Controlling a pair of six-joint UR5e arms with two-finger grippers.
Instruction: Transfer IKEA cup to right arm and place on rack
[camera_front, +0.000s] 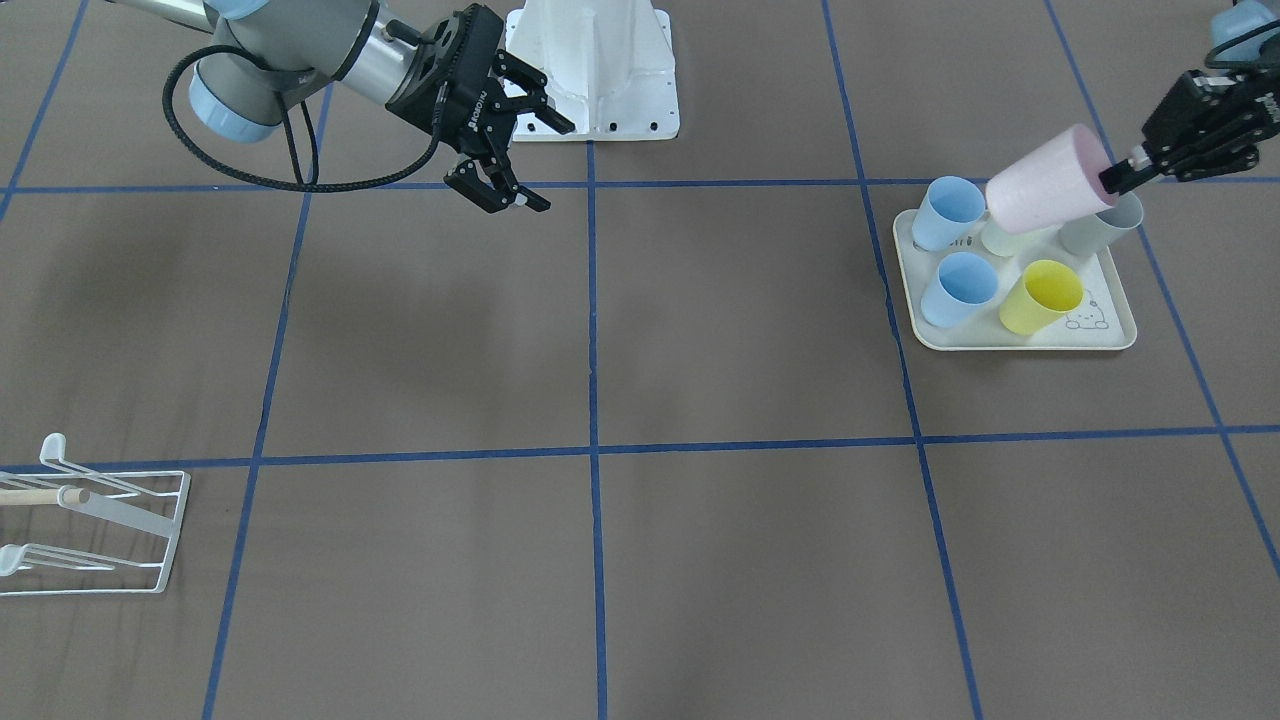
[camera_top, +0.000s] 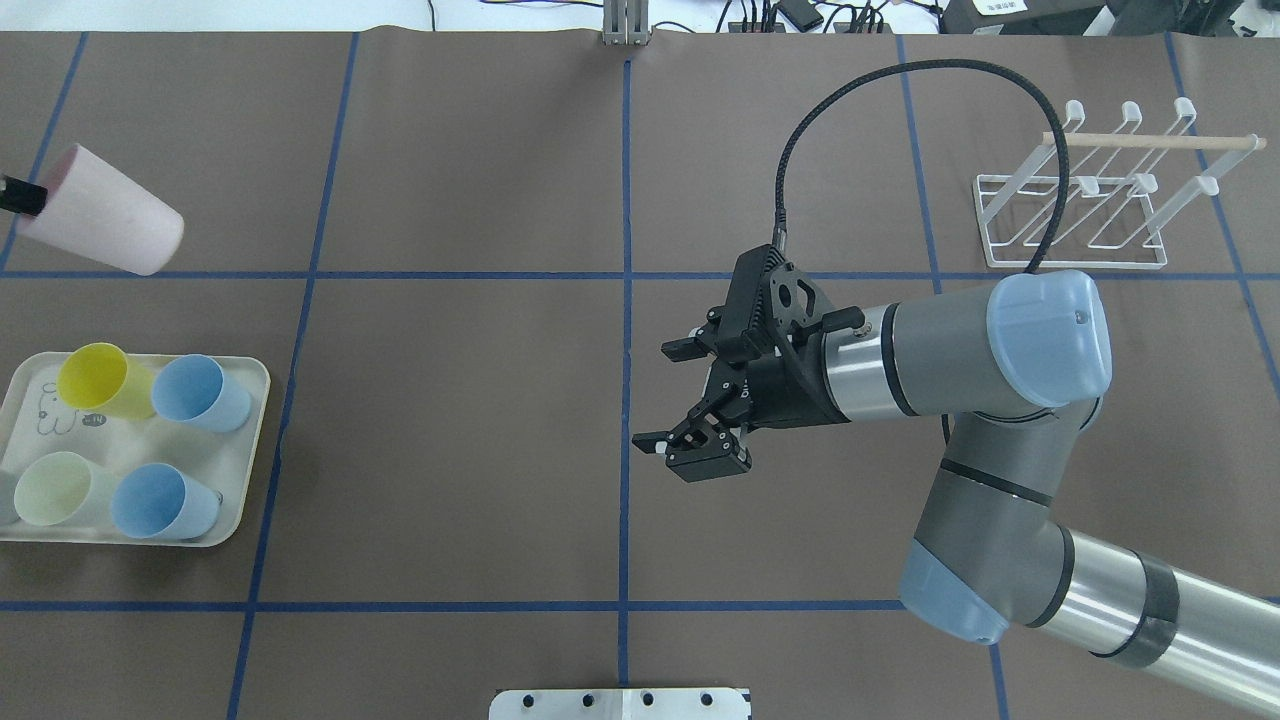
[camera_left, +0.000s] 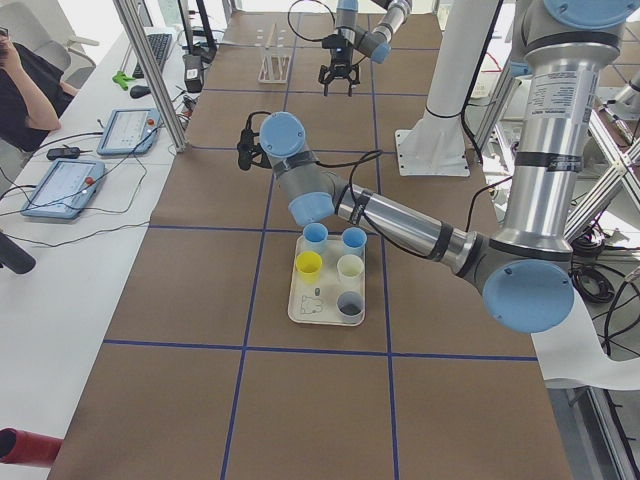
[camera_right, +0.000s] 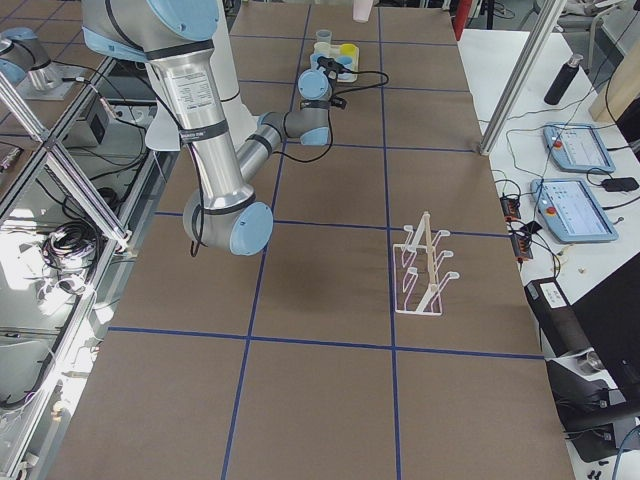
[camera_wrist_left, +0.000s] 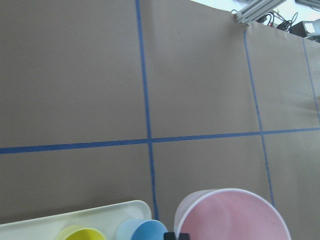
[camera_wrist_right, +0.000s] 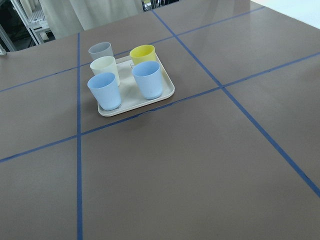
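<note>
A wide brown counter (camera_top: 450, 400) is shown, divided into large squares by blue tape lines (camera_top: 627, 300), and most of its middle is left bare between the two ends. The right arm (camera_top: 1000, 350), silver-grey with pale blue joint caps and a thick black cable looped outside it, is stretched over the centre; its right hand (camera_top: 655, 395) is held above the middle tape line with the jaws spread apart and nothing between them. One white wire rack (camera_top: 1080, 215) is set at the robot's right end, on the side away from the robot; six upturned prongs in two rows of three are seen on it, with one wooden dowel (camera_top: 1150, 141) laid across. One cream tray (camera_front: 1100, 335) is placed at the opposite end, well apart from the rack. Five cups (camera_wrist_right: 148, 79) are stood upright on it: two blue, one yellow, one cream, one grey. One pink cup (camera_front: 1045, 180) is held aloft near the tray, tipped on its side, its rim pinched by the left hand (camera_front: 1125, 175).
</note>
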